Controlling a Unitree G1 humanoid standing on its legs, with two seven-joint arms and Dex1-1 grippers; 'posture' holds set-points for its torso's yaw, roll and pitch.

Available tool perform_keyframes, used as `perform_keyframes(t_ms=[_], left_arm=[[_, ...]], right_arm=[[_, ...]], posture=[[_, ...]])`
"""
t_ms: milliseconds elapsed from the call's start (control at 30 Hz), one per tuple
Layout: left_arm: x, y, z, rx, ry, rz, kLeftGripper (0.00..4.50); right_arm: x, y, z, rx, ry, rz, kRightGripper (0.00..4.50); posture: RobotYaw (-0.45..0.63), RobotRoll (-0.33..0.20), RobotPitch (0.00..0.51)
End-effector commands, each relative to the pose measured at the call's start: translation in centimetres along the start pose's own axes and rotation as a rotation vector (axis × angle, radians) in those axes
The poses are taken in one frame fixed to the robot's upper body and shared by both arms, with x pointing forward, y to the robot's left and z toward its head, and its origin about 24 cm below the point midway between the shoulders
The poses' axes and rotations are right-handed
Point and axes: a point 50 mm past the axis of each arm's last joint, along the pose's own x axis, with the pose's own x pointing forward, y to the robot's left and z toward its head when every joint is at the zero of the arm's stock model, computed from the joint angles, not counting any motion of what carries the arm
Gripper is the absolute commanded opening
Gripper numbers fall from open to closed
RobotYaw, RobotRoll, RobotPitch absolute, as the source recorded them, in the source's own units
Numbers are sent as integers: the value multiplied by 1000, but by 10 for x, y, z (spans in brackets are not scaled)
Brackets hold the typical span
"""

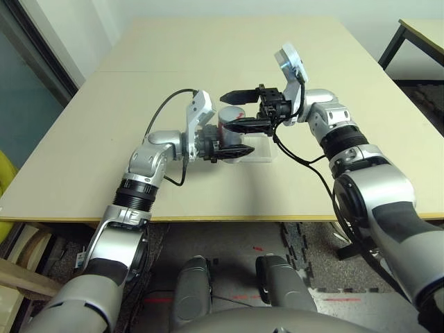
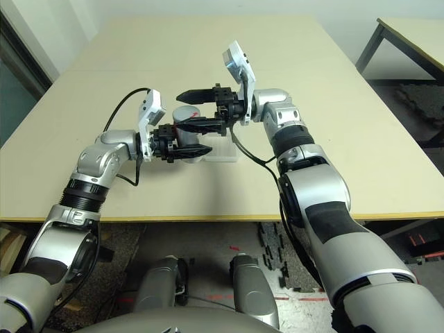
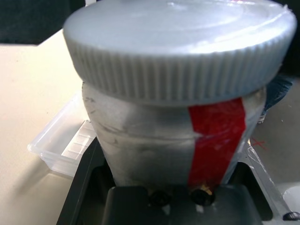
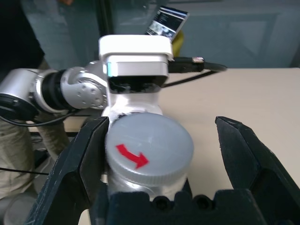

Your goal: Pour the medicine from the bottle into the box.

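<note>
The silvery bottle [image 1: 227, 123] with its red stripe [image 3: 215, 140] stands upright just above the table, my left gripper [image 1: 232, 149] shut on its lower body. A ribbed grey cap [image 4: 150, 150] with a red arrow covers its mouth. My right gripper [image 1: 239, 111] is open with its fingers either side of the cap; one finger [image 4: 89, 159] touches the cap's rim, the other [image 4: 243, 159] stands apart. The clear box [image 1: 258, 148] lies on the table right behind the bottle, toward my right. The medicine is hidden.
The beige table [image 1: 104, 139] stretches far ahead and to both sides. A second table [image 1: 420, 31] stands at the far right, past a gap. Black floor mats [image 1: 298, 250] lie below the front edge. A person's beige trouser leg [image 4: 14, 154] shows beside the table.
</note>
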Motion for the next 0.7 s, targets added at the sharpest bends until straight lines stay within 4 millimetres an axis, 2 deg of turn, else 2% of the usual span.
perform_keyframes(t_ms=[33,367,700], left_arm=[[0,-2,0,2,-2,-1,2796],[-1,-1,0,3,-6,3,2796],[-3,0,0,4,-11,17,2797]], right_arm=[[-3,-3,2,-5,9,-36,4500],[-21,-7,0,37,20,-127,4500],[-55,-9,-2,66,56,-250,4500]], posture=[[-128,0,64],[-125,0,61],[-111,0,54]])
